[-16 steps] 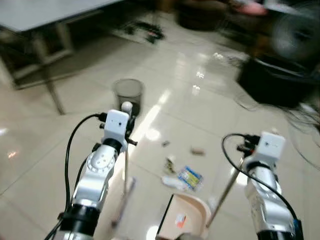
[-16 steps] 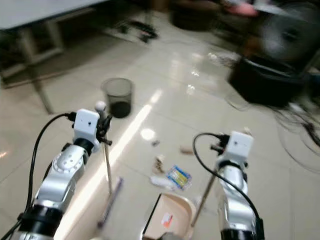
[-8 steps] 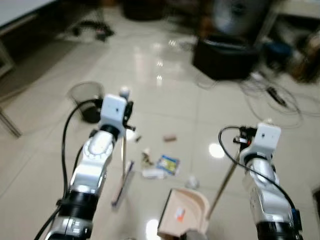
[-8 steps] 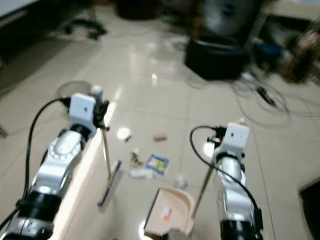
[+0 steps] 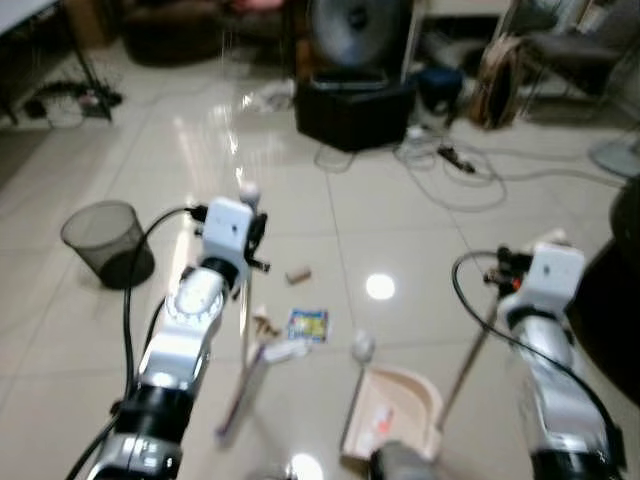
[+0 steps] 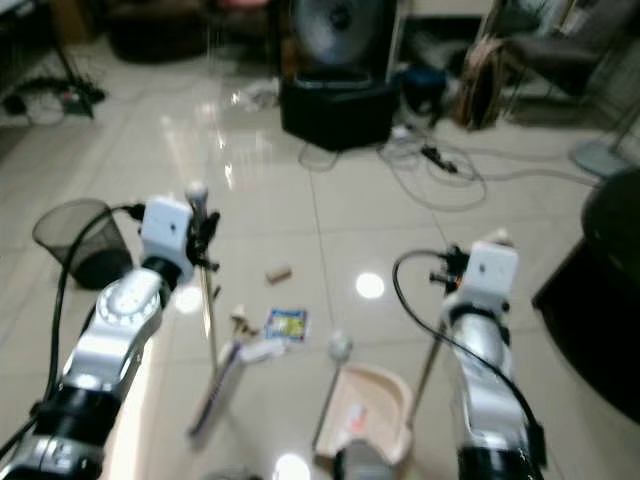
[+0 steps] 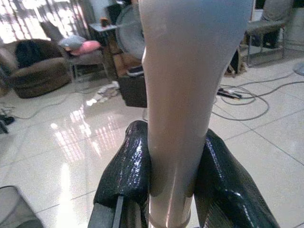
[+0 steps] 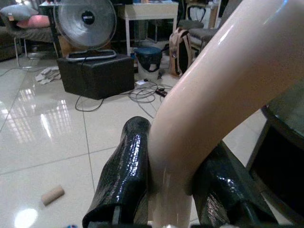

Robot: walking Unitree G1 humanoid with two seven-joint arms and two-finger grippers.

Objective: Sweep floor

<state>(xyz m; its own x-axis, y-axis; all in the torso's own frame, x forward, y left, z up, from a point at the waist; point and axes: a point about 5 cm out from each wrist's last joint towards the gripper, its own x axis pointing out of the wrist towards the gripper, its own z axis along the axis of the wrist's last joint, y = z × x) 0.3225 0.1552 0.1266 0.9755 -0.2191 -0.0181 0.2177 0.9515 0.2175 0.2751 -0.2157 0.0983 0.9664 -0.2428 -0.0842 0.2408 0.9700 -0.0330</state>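
Tiled home living room: sofa (image 7: 35,71), standing fan (image 8: 85,23), backpack (image 8: 179,50).

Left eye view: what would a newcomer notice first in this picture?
First, the two silver arms: the left pincer is shut on a broom handle and the right pincer on the dustpan handle. Between them, scattered litter lies on the glossy tiles before the beige dustpan. A mesh wastebasket stands further left.

Broom (image 6: 213,345) beside litter (image 6: 285,324), dustpan (image 6: 368,409) nearby, mesh bin (image 6: 80,240) left
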